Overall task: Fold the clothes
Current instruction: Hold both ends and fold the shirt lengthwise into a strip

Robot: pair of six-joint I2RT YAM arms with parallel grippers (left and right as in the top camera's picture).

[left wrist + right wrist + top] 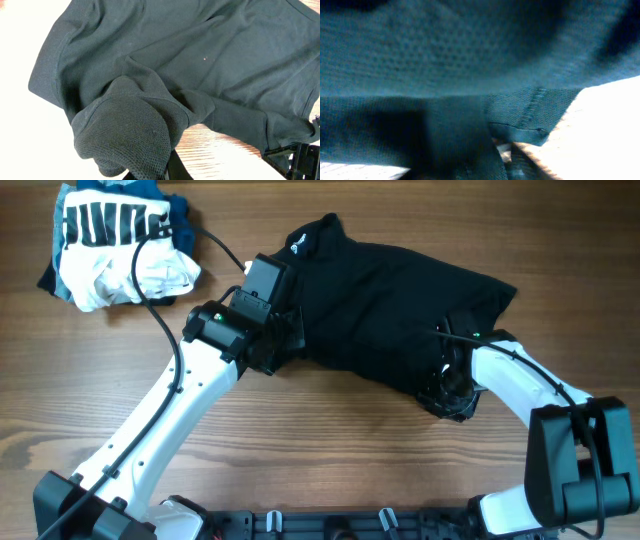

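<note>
The black shirt (390,300) lies rumpled across the middle of the table, its collar and small white logo (296,246) at the far left. My left gripper (283,340) is at the shirt's left edge, shut on a bunched fold of fabric (125,130) that drapes over the jaws. My right gripper (450,392) is at the shirt's near right corner, closing on gathered fabric. In the right wrist view the shirt (470,65) fills the frame, with a stitched hem (535,107) close to the jaws. The fingertips themselves are mostly hidden by cloth.
A bundle of white and blue garments with a striped print (120,245) lies at the far left corner. A black cable (215,242) loops from my left gripper back along the arm. Bare wooden table (350,450) shows in front of the shirt.
</note>
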